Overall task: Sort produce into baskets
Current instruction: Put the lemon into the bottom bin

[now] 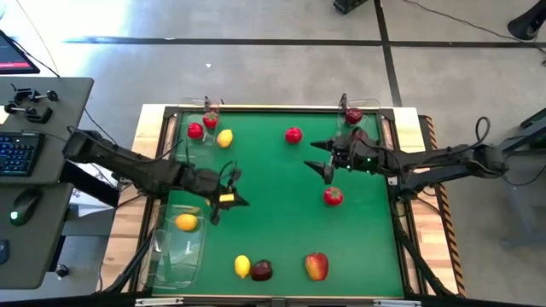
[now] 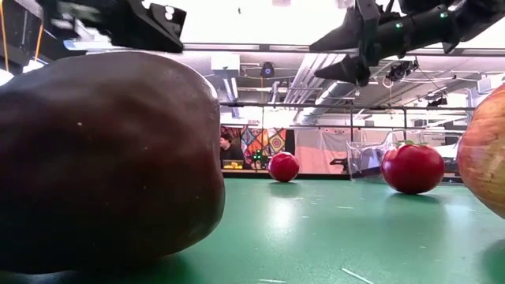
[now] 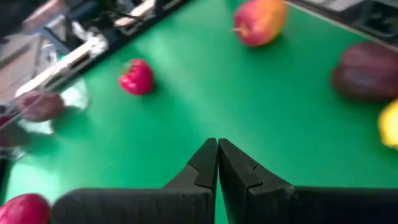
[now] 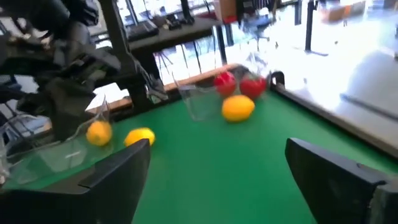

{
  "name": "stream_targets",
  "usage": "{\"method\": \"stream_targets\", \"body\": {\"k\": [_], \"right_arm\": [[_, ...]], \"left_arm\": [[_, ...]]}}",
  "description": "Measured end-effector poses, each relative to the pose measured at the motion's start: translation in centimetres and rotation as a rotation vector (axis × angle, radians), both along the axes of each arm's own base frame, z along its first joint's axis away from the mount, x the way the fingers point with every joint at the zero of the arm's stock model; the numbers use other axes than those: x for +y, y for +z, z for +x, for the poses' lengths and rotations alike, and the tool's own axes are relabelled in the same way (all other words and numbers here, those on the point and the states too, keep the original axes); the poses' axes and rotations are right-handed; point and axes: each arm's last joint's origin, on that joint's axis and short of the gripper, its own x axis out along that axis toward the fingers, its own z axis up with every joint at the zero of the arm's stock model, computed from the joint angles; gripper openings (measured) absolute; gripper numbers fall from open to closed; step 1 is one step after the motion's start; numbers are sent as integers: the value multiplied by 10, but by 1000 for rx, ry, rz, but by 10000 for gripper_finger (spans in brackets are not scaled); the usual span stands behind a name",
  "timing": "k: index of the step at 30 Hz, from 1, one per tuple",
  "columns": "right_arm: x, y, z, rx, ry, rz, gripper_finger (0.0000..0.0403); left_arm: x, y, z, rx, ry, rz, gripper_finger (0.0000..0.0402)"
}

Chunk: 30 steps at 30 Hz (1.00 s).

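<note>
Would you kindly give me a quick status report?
Left gripper shut, empty, mid-table. Right gripper open above small red fruit. Path clear.

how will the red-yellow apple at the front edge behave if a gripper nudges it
The red-yellow apple looks round with a smooth, glossy skin, so it would probably roll rather than slide. It lies on flat green felt with nothing beside it to stop it. The gloss suggests hard plastic, likely slippery between gripper fingers.
</note>
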Motion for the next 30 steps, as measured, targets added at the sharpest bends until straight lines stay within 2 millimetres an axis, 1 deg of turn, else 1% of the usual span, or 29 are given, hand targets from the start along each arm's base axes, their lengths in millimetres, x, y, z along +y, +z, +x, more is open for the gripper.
{"method": "stream_targets", "body": {"k": [4,9,15,19,21,24,27,30], "right_arm": [[0,0,6,-26,12,-56,314],[-1,0,12,-69,-12,-90,223],[-1,0,13,-78,-5,-82,102],[1,0,13,-80,49,-72,49],[4,-1,13,-77,68,-52,36],[13,-4,14,-40,107,-52,33],[24,-6,14,-18,147,-83,47],[33,-6,14,-16,122,-103,73]], "left_arm": [[-21,10,-4,57,-23,-15,0],[-49,11,-10,137,-63,11,0],[-79,6,-7,223,-77,42,0],[-98,0,0,292,-74,81,0],[-109,-3,4,320,-81,93,1],[-124,-7,9,371,-65,131,6],[-138,-13,15,450,-49,166,23],[-150,-21,20,530,-38,197,48]]}}
